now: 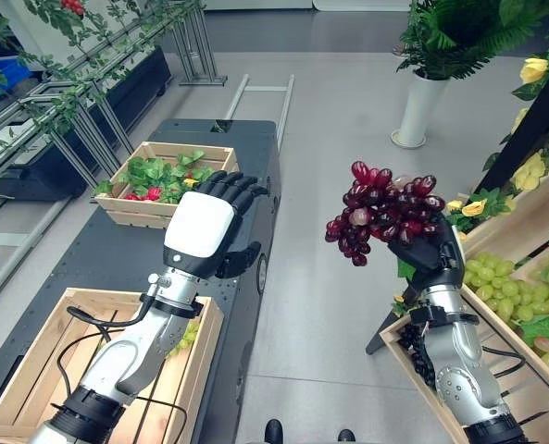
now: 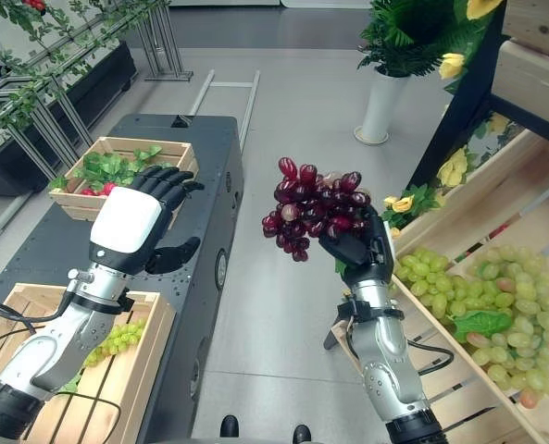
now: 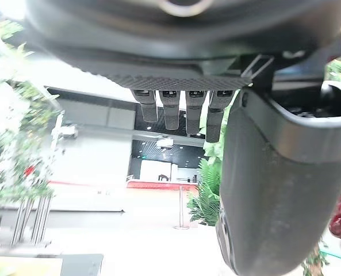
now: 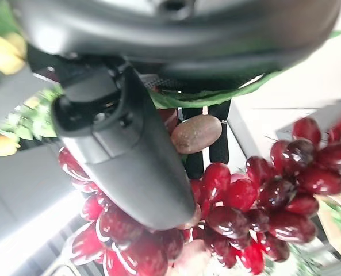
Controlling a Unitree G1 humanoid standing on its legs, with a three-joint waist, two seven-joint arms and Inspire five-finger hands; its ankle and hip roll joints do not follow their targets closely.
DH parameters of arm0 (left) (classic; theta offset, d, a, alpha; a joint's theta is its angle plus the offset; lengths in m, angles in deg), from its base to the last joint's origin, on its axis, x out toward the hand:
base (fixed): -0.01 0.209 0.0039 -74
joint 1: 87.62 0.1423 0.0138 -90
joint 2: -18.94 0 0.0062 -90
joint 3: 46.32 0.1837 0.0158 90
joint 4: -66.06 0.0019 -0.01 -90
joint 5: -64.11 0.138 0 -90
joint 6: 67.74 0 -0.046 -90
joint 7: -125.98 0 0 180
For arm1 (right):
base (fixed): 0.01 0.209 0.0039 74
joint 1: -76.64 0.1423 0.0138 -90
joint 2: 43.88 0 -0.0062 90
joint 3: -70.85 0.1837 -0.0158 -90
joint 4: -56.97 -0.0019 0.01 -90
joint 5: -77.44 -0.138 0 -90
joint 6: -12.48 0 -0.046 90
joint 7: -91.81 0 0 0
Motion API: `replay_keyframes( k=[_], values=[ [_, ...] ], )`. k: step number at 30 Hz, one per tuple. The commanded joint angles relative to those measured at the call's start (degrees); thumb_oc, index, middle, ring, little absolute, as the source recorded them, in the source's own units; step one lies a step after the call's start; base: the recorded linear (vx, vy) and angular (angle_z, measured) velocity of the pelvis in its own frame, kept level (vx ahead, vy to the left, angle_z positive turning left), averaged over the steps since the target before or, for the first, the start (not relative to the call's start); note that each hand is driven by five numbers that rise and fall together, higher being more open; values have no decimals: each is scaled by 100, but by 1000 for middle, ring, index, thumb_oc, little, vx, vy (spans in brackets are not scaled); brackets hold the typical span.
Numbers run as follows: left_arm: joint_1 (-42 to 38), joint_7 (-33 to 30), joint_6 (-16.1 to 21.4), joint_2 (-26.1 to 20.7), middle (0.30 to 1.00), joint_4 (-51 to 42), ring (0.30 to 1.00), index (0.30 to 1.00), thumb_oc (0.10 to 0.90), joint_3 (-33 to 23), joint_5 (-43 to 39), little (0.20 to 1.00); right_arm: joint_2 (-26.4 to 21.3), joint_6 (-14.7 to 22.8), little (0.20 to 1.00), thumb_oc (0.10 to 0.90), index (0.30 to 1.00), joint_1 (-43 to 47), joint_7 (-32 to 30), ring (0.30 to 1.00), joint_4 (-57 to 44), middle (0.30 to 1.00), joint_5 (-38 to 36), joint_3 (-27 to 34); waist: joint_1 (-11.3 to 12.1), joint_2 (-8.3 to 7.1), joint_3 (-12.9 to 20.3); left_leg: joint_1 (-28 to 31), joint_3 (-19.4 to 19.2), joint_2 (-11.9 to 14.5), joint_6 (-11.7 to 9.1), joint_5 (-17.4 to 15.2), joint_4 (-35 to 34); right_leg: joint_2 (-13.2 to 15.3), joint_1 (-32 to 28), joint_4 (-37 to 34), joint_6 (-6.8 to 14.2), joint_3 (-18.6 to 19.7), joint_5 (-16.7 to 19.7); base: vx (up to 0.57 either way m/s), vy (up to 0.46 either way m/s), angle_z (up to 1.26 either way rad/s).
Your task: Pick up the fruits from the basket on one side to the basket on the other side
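Your right hand (image 1: 433, 248) is clenched on the red grape bunch (image 1: 381, 217), centre-right. Left hand (image 1: 209, 227) is relaxed, empty. Risk: loose grapes shedding over the floor gap before the lower-left crate (image 1: 33, 370).

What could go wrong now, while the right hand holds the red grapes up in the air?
The red grape bunch hangs out of the right hand over the bare floor, so loose grapes could drop there. The raised left hand, open, sits between it and the near crate, so the arms might collide.

A dark cart (image 1: 117, 250) carries two wooden crates (image 1: 126, 211), (image 1: 47, 324), well apart.
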State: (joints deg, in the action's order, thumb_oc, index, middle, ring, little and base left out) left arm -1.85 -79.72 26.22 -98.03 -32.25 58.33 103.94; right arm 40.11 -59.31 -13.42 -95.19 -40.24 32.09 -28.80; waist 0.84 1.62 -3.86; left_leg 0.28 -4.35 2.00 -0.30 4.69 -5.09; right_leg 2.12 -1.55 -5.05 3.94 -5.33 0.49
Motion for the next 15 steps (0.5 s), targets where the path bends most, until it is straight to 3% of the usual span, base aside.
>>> replay_keyframes(
  k=[1,4,10,15],
  values=[
    [-262,-328,262,252,900,320,900,900,800,-678,-1291,900,160,842,300,400,300,458,132,300,-910,300,154,273,-60,-167,444,-77,175,-39,110,-320,9,-33,187,5,-49,-27,250,-35,-46,-11],
    [-153,-227,646,582,900,435,900,900,800,-940,-2412,900,250,563,300,400,300,395,373,300,-832,300,139,305,-57,-184,432,-109,167,11,86,-280,9,-82,213,5,-81,19,250,-36,-60,-6],
    [-59,-56,1039,1029,900,383,900,900,800,-1022,-3334,900,332,232,300,400,300,315,778,300,-660,300,-56,176,-53,-222,387,-131,297,-3,86,-232,9,-173,254,5,-122,164,268,-27,-35,-5],
    [78,-49,1391,1384,900,249,900,900,800,-1016,-4182,900,407,-239,300,400,300,242,1482,300,-435,300,-528,-42,21,-272,315,-93,764,-262,197,-231,9,-241,230,5,-141,470,310,-3,27,-38]
  ],
)
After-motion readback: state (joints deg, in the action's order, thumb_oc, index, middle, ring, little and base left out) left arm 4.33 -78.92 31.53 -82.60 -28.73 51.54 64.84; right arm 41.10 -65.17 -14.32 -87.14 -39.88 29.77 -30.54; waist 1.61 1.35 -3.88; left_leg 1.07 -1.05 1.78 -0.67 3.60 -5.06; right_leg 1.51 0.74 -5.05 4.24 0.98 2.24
